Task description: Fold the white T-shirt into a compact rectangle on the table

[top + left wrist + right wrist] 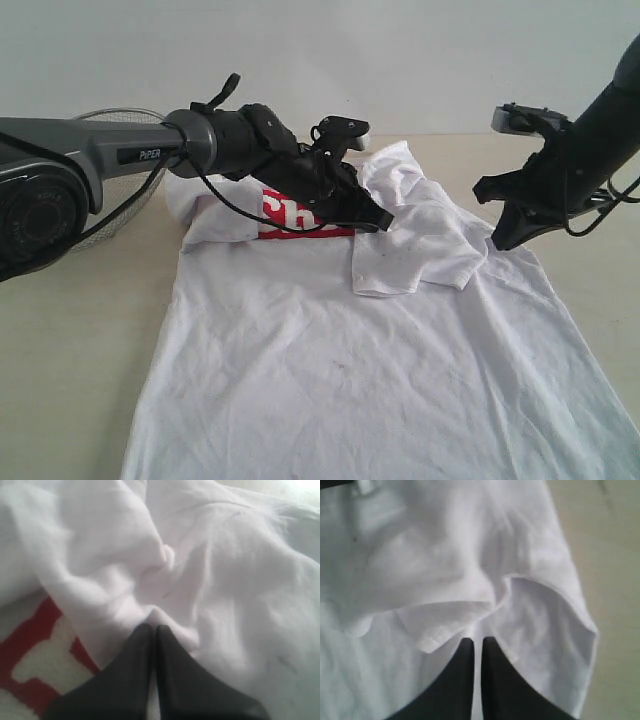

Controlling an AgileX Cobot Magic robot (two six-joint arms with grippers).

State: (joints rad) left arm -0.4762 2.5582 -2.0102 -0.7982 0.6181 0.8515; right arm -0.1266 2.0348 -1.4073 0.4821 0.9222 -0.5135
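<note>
Left gripper [378, 218] has its jaws pressed together, tips sunk in a pucker of the white T-shirt [330, 370] just beside the red lettering [295, 212]; whether cloth is pinched between them cannot be told. Right gripper [503, 240] is likewise closed, its tips in the air above the shirt's right part. The shirt lies spread on the table [70, 340], one sleeve folded inward over the chest. The lettering is half covered and unreadable. The left arm [100, 140] reads "PiPER".
</note>
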